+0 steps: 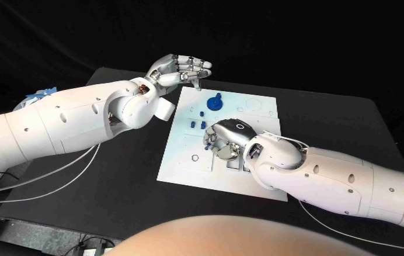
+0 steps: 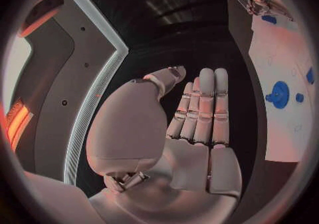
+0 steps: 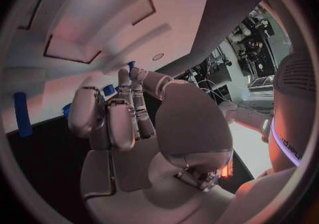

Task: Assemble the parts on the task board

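The white task board (image 1: 181, 165) lies in the middle of the black table. A round blue part (image 1: 215, 101) stands near its far edge, and small blue parts (image 1: 192, 124) lie left of centre. My right hand (image 1: 226, 140) is low over the board's middle, palm down. In the right wrist view its thumb and a finger meet on a small blue part (image 3: 131, 66); other blue parts (image 3: 22, 113) lie on the board beyond. My left hand (image 1: 180, 69) hovers above the board's far left corner holding nothing, its fingers (image 2: 202, 107) side by side. The round blue part (image 2: 279, 94) lies to that hand's side.
Bare black table (image 1: 110, 186) surrounds the board. White cables (image 1: 51, 177) trail under my left arm. Several holes and outlines mark the board's near left area (image 1: 195, 158).
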Tool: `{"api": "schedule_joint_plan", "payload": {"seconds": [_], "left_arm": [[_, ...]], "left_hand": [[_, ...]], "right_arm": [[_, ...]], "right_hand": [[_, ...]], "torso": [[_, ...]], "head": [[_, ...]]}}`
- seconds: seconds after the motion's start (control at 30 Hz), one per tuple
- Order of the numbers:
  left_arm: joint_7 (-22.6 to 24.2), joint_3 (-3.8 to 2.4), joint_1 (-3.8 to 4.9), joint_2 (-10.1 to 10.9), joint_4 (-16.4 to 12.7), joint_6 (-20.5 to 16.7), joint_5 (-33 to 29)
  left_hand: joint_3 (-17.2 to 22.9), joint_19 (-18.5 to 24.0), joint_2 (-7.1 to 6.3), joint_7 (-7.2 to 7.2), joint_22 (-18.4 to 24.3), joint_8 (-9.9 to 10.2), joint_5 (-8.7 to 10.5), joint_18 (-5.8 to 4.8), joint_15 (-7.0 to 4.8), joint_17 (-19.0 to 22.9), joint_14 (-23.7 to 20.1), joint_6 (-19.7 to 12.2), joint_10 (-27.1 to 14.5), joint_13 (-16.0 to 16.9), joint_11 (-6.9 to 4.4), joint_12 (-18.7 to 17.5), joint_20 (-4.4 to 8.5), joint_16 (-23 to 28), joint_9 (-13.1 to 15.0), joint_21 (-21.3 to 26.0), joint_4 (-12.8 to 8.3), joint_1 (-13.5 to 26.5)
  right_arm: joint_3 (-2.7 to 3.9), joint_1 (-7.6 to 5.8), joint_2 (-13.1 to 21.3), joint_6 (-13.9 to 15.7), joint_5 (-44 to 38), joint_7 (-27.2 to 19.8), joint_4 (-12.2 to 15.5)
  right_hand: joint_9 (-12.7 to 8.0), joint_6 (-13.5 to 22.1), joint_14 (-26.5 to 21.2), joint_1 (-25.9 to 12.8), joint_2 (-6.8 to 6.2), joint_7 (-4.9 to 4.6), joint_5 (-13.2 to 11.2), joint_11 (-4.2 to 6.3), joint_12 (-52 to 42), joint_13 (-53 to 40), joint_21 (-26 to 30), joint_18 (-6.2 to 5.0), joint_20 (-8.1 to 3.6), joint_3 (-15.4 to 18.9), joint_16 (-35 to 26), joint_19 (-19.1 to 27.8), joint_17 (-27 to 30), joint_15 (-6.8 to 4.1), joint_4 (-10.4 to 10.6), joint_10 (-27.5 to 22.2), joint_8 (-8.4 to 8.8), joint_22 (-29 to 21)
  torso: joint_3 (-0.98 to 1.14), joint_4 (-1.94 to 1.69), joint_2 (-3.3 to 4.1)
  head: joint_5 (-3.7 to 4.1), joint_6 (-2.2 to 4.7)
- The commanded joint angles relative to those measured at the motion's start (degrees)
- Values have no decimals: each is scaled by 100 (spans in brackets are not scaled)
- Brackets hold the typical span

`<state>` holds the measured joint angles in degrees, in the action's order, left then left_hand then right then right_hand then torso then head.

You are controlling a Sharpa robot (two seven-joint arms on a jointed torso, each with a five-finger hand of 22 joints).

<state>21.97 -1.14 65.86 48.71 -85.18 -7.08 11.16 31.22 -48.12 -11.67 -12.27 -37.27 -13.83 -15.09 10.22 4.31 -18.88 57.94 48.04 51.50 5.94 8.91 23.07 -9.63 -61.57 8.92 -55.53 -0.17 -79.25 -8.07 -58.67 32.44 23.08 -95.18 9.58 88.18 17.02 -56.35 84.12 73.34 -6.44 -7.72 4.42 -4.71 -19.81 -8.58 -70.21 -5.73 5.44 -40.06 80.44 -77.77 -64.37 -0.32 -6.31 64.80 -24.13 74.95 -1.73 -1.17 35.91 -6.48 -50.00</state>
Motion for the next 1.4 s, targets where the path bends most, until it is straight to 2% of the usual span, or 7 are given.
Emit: {"api": "schedule_joint_plan", "payload": {"seconds": [0.03,0.77,1.0,1.07,1.17,1.23,1.4], "left_arm": [[32,-5,3,-14,-5,30,10],[25,-5,3,-18,-6,30,10],[8,-5,3,-11,-5,25,10],[2,-5,3,-8,-4,25,10],[-1,-5,3,-6,-2,26,9],[-3,-5,3,-3,0,27,9],[-7,-5,3,8,9,28,9]], "left_hand": [[-22,46,20,-52,1,16,-20,25,-1,4,-24,-35,-48,7,6,19,7,17,-8,29,1,19],[-22,46,20,-52,1,16,-20,25,-1,4,-24,-35,-48,7,6,19,7,17,-8,29,1,19],[-24,49,24,-54,3,13,-21,27,1,3,-27,-47,-69,9,8,31,3,14,-9,34,0,25],[-24,49,24,-54,3,13,-21,27,1,3,-27,-47,-69,9,8,31,3,14,-9,34,0,25],[-24,49,24,-54,3,13,-21,27,1,3,-27,-47,-69,9,8,31,3,14,-9,34,0,25],[-24,49,24,-54,3,13,-21,27,1,3,-27,-47,-69,9,8,31,3,14,-9,34,0,25],[-23,49,28,-55,4,12,-22,28,2,3,-27,-51,-74,10,9,34,2,13,-10,35,0,25]], "right_arm": [[-4,7,-16,-117,-12,-17,-15],[-42,21,-140,-394,-88,72,-87],[-49,21,-88,-18,-44,75,-96],[-50,21,-57,159,-3,55,-94],[-50,20,1,354,61,10,-66],[-49,19,71,476,106,-23,-10],[-17,1,347,645,253,-126,234]], "right_hand": [[6,1,86,-20,28,-34,34,90,14,-4,-19,85,2,26,-2,-30,-5,-24,-5,71,-17,269],[14,49,88,-78,-5,-40,63,80,69,-7,28,78,11,161,0,-9,-25,-14,13,44,2,251],[-46,312,52,-147,-80,-142,288,-21,225,33,278,30,64,266,-48,134,75,65,46,-183,167,117],[-130,599,-37,-231,-198,-270,287,-139,367,93,562,-22,140,307,-139,310,265,167,77,-430,358,-41],[-181,750,-166,-279,-329,-351,261,-238,453,149,912,-90,222,369,-247,534,499,253,86,-668,470,-235],[-218,878,-218,-303,-402,-348,286,-259,467,172,1023,-114,258,418,-268,605,550,278,92,-787,555,-292],[-224,884,-254,-309,-447,-345,304,-267,451,181,1051,-121,278,463,-288,620,616,289,93,-854,569,-303]], "torso": [[1,1,3],[-5,-3,-2],[-1,4,2],[1,0,2],[1,4,2],[3,4,5],[6,14,-4]], "head": [[-1,0],[15,0],[13,0],[17,0],[13,0],[12,0],[39,0]]}}
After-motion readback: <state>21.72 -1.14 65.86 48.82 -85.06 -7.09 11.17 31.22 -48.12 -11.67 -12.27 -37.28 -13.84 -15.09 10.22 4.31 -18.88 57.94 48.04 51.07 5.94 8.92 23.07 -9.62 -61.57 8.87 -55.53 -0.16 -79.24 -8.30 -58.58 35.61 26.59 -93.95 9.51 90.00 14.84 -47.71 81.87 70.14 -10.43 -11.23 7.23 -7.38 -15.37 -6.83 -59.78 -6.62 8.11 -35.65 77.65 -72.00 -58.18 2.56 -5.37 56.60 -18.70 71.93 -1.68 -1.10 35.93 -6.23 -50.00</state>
